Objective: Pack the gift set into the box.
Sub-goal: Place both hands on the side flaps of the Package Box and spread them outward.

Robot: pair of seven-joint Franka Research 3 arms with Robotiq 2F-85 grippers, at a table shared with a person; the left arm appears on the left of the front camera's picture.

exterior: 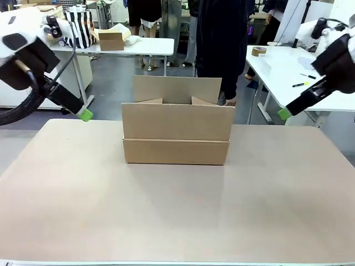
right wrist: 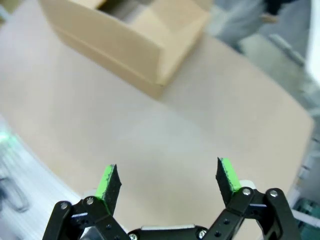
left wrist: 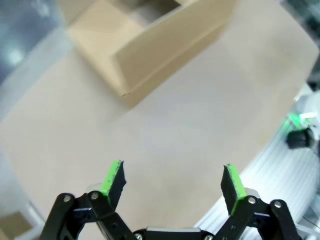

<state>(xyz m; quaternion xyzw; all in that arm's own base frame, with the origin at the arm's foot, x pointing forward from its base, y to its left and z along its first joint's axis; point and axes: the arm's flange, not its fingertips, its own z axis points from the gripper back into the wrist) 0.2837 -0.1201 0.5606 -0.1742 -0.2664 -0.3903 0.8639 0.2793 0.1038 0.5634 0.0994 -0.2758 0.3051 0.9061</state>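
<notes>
The box (exterior: pixel 176 136) is plain brown on a pale beige table (exterior: pixel 177 221). My left gripper (left wrist: pixel 172 182) and right gripper (right wrist: pixel 167 182) are black, green-padded. A far bag (exterior: pixel 83 25) has black-and-white stripes.

Bright, even light; a faint shadow on the tabletop (exterior: pixel 177 221) just near of the box (exterior: pixel 176 136). Wrist views blur far off and curve at the edges.

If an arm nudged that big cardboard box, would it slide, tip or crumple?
The box would probably slide, not tip: it sits wide and low on the smooth table. It is likely light for its size, being plain corrugated card, open on top. Its raised rear flap would likely bend if pushed.
</notes>
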